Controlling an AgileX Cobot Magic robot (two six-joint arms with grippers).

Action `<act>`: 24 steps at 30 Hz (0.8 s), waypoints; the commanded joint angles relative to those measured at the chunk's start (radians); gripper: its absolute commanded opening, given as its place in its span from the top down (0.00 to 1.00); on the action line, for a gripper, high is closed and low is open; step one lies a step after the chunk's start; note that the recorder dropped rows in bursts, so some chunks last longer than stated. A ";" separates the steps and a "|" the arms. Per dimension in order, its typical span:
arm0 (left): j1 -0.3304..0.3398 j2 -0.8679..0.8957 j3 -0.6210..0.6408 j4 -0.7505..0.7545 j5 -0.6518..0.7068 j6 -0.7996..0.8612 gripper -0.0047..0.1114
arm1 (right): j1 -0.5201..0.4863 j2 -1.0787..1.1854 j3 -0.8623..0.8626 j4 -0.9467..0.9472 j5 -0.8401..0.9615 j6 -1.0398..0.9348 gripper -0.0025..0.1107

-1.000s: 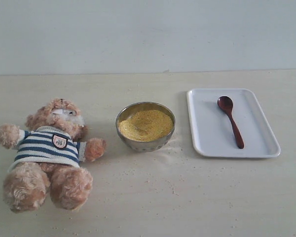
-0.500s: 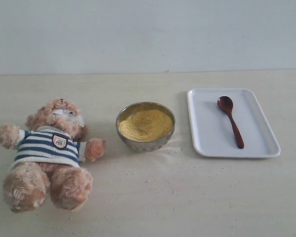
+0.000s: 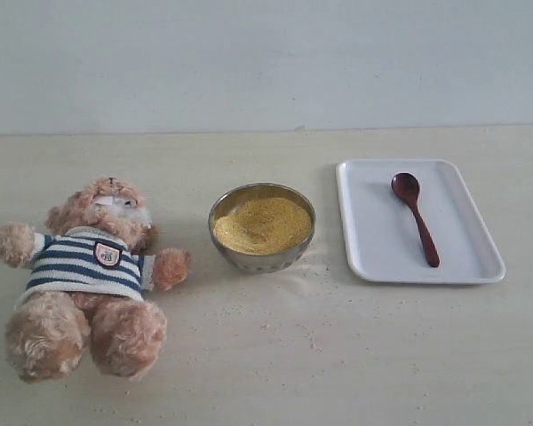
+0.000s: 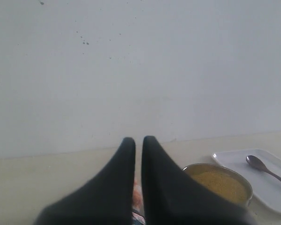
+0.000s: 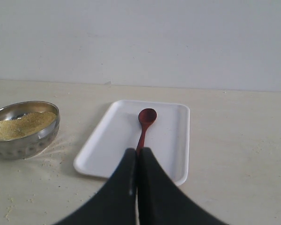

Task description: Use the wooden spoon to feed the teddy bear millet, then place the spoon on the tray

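Observation:
The teddy bear (image 3: 89,266) lies on its back at the table's left, in its striped shirt. Yellow millet (image 3: 262,224) fills a metal bowl (image 3: 265,259) in the middle. On the white tray (image 3: 373,253) at the right rests the wooden spoon (image 3: 417,222). Neither gripper shows in the exterior view. My left gripper (image 4: 138,139) is shut and holds nothing, with a sliver of the teddy bear (image 4: 137,199) showing between its fingers. My right gripper (image 5: 137,151) is shut and holds nothing, hanging short of the tray (image 5: 107,145), with the wooden spoon (image 5: 146,117) lying beyond its tips.
Loose millet grains (image 3: 309,337) are scattered on the beige table in front of and beside the bowl. A pale wall stands behind the table's far edge. The bowl (image 5: 23,140) sits close to the tray's left side.

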 commanded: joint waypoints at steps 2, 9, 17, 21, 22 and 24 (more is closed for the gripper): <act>-0.007 -0.004 0.020 0.007 -0.006 -0.059 0.92 | -0.004 -0.006 0.005 -0.003 0.004 0.002 0.98; -0.007 -0.014 0.037 0.659 -0.024 -0.842 0.92 | -0.004 -0.006 0.005 -0.003 0.004 0.002 0.98; -0.011 -0.014 0.067 1.070 -0.079 -1.260 0.92 | -0.004 -0.006 0.005 -0.003 0.004 0.002 0.98; -0.011 -0.014 0.075 1.180 -0.173 -1.292 0.92 | -0.004 -0.006 0.005 -0.003 0.004 0.002 0.98; -0.011 -0.014 0.075 1.195 -0.185 -1.301 0.92 | -0.004 -0.006 0.005 -0.003 0.004 0.002 0.98; -0.011 -0.014 0.075 1.195 -0.189 -1.310 0.92 | -0.004 -0.006 0.005 -0.003 0.004 0.002 0.98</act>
